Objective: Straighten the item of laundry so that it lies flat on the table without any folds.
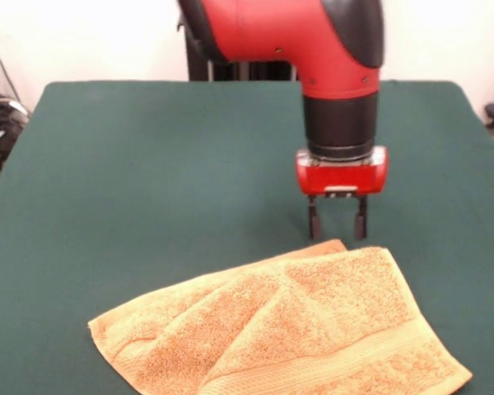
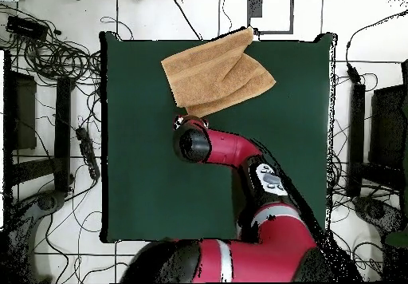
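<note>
My gripper (image 1: 337, 222) hangs over the worktop (image 1: 148, 164), pointing straight down, its two dark fingers (image 1: 313, 222) apart with clear green cloth showing between them. Nothing is held. The tips sit just above the surface, or possibly on it; the front view does not settle that.

The towel (image 1: 296, 329) lies near the worktop's front edge in the front view, just in front of my gripper and spreading to the left of it. Its nearest edge, a thin folded strip, comes close to the fingertips without touching them.

The cloth is not flat: one layer is folded diagonally over another, with a raised crease running through the middle. A woven band shows along the lower right edge.

From overhead, the towel (image 2: 217, 72) sits at the worktop's (image 2: 143, 177) far edge, one corner reaching the rim. My wrist covers the gripper there, right at the towel's near edge.

No brand, label or readable writing shows on the towel or the gripper.
</note>
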Motion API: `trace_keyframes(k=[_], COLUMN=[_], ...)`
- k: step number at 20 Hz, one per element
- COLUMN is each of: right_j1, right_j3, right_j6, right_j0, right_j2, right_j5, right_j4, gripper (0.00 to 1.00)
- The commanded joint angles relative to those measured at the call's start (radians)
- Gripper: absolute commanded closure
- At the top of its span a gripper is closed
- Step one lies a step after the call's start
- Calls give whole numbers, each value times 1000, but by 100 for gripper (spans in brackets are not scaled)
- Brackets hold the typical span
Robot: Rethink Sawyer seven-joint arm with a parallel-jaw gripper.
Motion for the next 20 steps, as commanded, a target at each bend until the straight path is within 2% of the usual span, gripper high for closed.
trace_keyframes(k=[1, 6, 9, 11, 13, 16, 20], right_j1=[-41, -21, 35, 88, 105, 100, 119], right_j3=[50, 30, 1, -36, -42, -62, -101], right_j6=[278, 308, 327, 341, 289, 229, 178], right_j0=[111, 172, 202, 237, 188, 171, 128], right_j2=[-52, -137, -181, -244, -214, -221, -172], right_j5=[-30, -19, -58, -101, -119, -111, -98], right_j4=[87, 154, 207, 257, 242, 233, 213], gripper=[0, 0, 0, 0, 0, 0, 0])
